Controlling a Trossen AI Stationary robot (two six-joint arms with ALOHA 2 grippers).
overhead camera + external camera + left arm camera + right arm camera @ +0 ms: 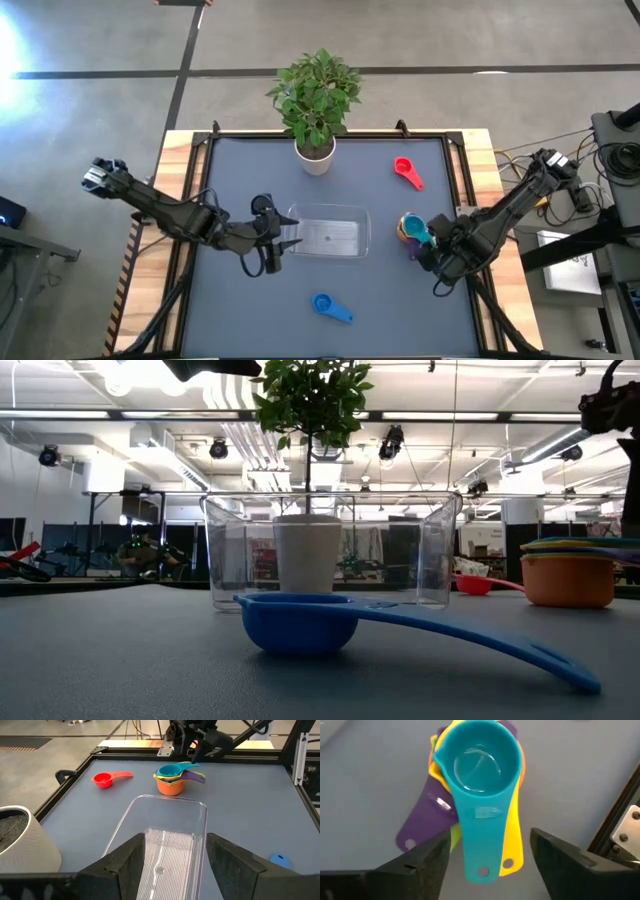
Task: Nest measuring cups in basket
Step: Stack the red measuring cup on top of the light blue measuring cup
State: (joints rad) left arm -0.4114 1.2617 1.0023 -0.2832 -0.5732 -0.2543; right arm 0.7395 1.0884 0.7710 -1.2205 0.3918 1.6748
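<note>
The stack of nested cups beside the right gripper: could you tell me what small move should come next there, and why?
Probably the right gripper should lift and back away from the handles. Its fingers are open on either side of the teal cup topping the stack, which sits on the table outside the basket, still empty.

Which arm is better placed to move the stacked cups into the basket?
Probably the right: the right gripper, open, sits beside the stacked cups. The left gripper is at the basket.
</note>
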